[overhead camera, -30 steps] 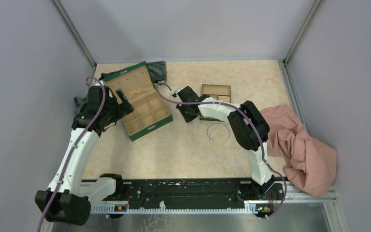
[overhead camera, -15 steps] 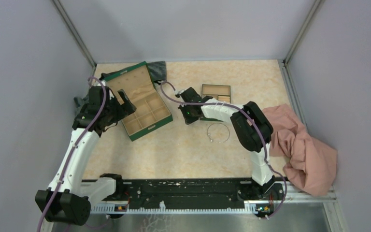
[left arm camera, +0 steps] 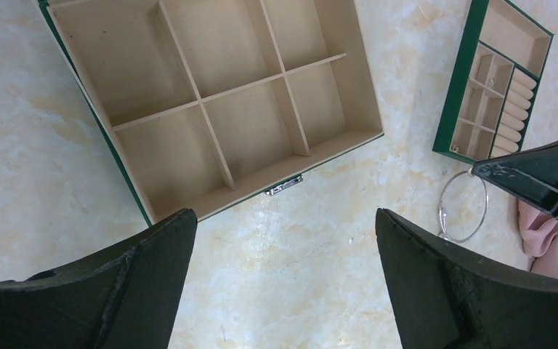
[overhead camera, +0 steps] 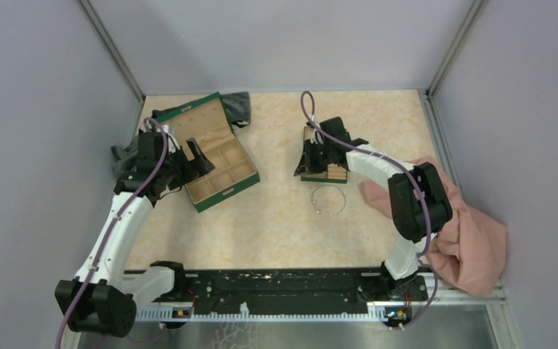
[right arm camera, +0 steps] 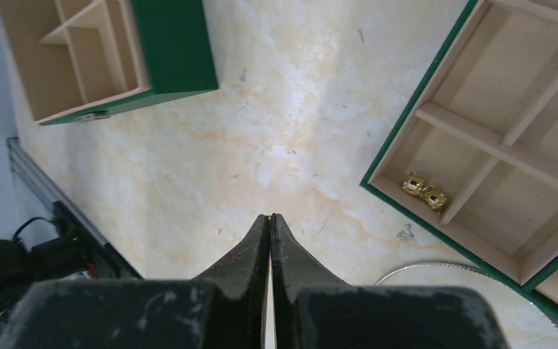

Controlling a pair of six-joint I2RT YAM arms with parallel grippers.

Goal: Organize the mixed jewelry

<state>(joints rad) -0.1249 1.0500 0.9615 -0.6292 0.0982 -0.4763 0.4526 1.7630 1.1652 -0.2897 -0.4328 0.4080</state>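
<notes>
Fig. 1. My right gripper (right arm camera: 270, 218) hangs over the bare marbled table (overhead camera: 276, 218) with its fingers pressed together and nothing between them, just beside a corner of the small green-edged tray (right arm camera: 417, 94). Two gold earrings (right arm camera: 424, 190) lie touching each other in that tray's corner compartment, against a divider. The silvery wire hoop (overhead camera: 328, 200) lies flat on the table just in front of the tray. My left gripper (left arm camera: 283, 225) is spread wide above the latch edge of the large green box (left arm camera: 211, 102)

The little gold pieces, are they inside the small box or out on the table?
Inside. The little gold pieces lie side by side in one compartment of the small green box.
</notes>
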